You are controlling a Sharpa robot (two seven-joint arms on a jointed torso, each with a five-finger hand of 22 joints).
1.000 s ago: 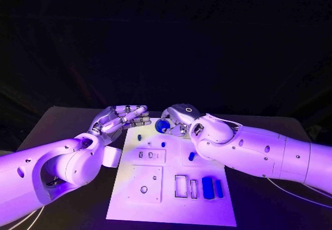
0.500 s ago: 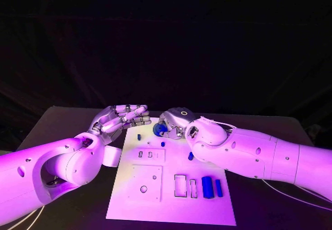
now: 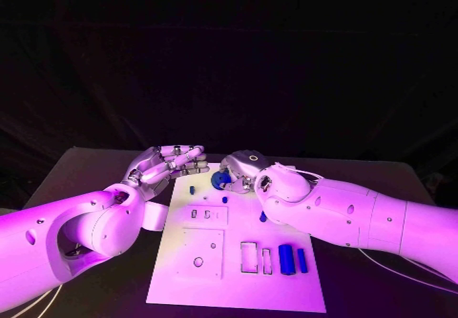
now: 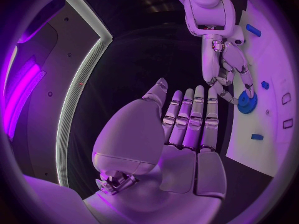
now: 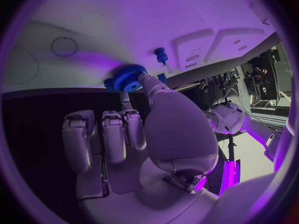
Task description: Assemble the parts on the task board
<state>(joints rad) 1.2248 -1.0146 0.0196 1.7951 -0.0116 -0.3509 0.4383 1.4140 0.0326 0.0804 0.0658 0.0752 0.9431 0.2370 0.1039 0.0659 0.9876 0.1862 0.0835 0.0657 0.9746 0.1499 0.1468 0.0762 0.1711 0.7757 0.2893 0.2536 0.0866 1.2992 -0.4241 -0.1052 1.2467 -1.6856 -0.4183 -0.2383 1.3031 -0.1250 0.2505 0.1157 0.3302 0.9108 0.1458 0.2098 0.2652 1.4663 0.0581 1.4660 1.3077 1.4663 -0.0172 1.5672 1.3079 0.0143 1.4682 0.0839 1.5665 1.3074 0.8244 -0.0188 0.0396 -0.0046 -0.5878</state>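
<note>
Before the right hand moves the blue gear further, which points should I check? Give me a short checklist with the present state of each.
1. Blue gear is held by the right hand: ok; the fingers pinch it.
2. Gear is over the far end of the task board: ok.
3. Gear sits on a peg: cannot tell.
4. Left hand holds nothing, its fingers apart: ok.
5. Left hand is apart from the gear: ok.
6. Small blue peg close to the gear stands free: ok.
</note>
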